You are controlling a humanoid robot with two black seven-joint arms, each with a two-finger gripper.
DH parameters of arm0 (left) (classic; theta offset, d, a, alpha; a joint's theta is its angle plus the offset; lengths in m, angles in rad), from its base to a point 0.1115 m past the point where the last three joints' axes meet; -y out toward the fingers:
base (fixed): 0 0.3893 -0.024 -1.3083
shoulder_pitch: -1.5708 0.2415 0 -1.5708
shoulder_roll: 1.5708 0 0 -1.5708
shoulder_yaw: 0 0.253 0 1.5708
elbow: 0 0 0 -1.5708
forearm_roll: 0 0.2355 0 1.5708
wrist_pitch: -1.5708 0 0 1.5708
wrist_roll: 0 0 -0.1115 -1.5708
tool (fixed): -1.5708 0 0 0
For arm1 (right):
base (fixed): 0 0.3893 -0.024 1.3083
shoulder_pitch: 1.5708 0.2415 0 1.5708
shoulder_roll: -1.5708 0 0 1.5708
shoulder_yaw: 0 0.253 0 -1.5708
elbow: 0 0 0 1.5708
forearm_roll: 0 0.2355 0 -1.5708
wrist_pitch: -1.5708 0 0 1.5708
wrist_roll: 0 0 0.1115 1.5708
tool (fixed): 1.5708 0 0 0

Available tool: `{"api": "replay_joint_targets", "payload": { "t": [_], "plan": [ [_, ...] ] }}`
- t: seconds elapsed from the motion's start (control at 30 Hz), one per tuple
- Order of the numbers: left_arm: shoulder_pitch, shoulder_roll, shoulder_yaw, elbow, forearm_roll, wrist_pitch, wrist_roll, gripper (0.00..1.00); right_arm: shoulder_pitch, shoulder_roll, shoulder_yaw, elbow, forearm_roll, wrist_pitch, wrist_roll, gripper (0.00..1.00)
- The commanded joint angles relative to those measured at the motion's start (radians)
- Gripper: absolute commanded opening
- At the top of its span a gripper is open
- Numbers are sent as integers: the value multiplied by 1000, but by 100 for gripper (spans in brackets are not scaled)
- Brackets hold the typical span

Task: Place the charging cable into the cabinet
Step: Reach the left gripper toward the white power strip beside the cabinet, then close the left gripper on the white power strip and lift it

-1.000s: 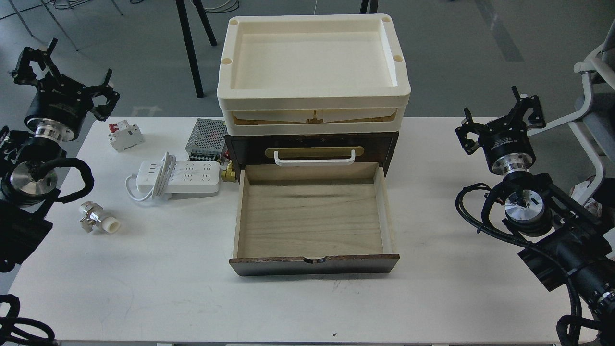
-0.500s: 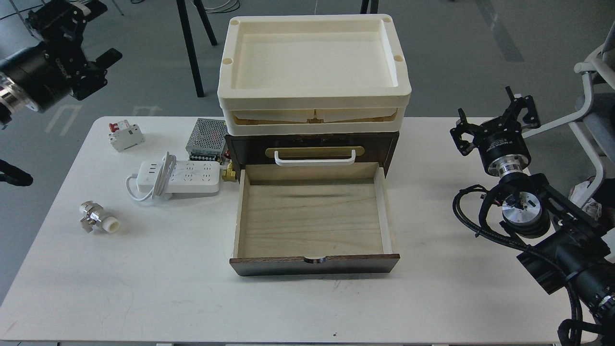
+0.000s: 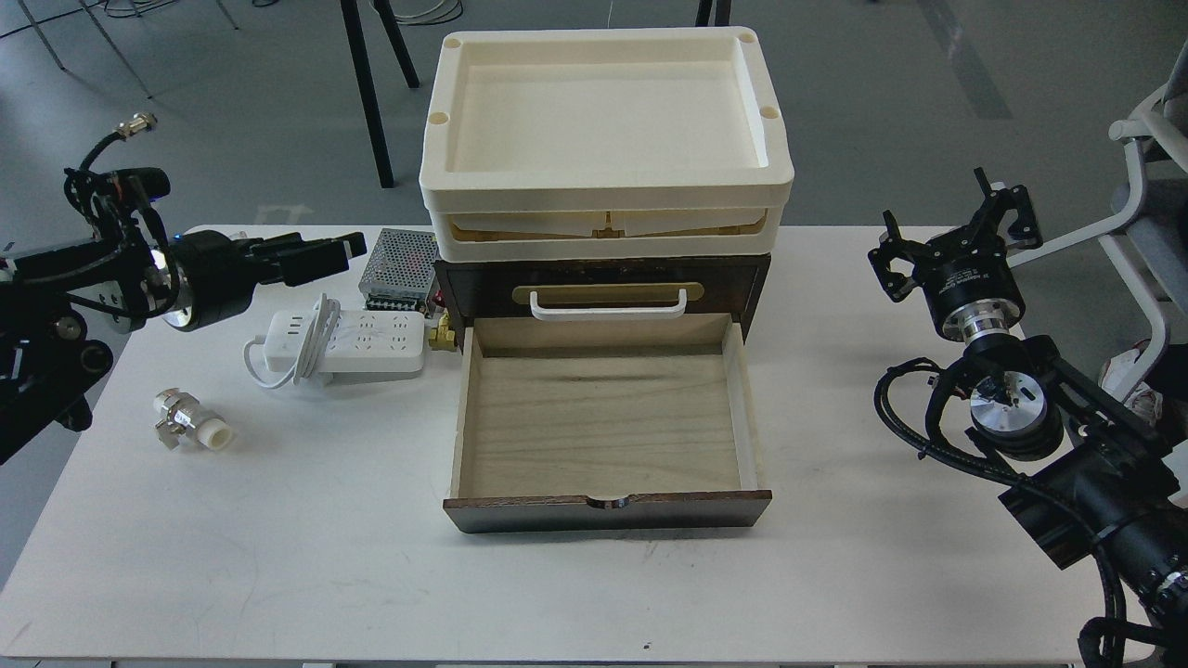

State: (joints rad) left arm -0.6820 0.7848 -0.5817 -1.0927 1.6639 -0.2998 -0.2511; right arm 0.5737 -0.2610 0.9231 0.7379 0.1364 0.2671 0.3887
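here the left tool (image 3: 325, 255) hovers above the flat white power strip with coiled cord (image 3: 345, 342) on the white surface (image 3: 278, 520), its opening unreadable. the dark brown wooden cabinet (image 3: 603, 283) has its light-wood drawer (image 3: 603, 417) open. the right tool (image 3: 956, 232) stands spread, empty.

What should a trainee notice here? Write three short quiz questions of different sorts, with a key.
1. True or false: the charging cable already lies inside the open drawer.
2. Which gripper is nearer the charging cable: A) left gripper B) right gripper?
3. Fill in: the cream trays are stacked on top of the ____.

Key
1. False; it lies on the table, left of the drawer.
2. A.
3. cabinet.
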Motion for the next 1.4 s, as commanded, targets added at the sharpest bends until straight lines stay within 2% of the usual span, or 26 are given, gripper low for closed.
{"api": "replay_joint_targets", "payload": {
  "t": [0.0, 0.17, 0.33, 0.6, 0.7, 0.87, 0.93, 1.07, 1.17, 1.37],
  "plan": [
    [-4, -42, 92, 77, 102, 71, 4, 98, 0, 0, 0, 0, 0, 0, 1, 100],
    [-11, -107, 178, 227, 129, 175, 3, 95, 0, 0, 0, 0, 0, 0, 1, 100],
    [-14, -170, 233, 315, 129, 206, 9, 90, 0, 0, 0, 0, 0, 0, 1, 100],
    [-37, -282, 237, 473, 129, 212, 12, 87, 0, 0, 0, 0, 0, 0, -1, 100],
    [-37, -289, 261, 485, 134, 212, 12, 73, 0, 0, 0, 0, 0, 0, -1, 100],
    [-71, -289, 355, 493, 134, 240, 12, 57, 0, 0, 0, -3, 0, 0, 1, 100],
    [-73, -292, 362, 511, 128, 243, 12, 46, 2, 0, 0, -5, 0, 0, 1, 100],
    [-74, -292, 362, 524, 119, 237, 10, 17, 2, 0, 0, -6, 0, 0, -1, 100],
    [-76, -291, 361, 525, 119, 237, 9, 9, 3, 0, 0, -6, 0, 0, 1, 100],
    [-99, -289, 359, 513, 120, 237, 4, 1, 3, 0, 0, -6, 0, 0, 1, 100]
  ]
}}
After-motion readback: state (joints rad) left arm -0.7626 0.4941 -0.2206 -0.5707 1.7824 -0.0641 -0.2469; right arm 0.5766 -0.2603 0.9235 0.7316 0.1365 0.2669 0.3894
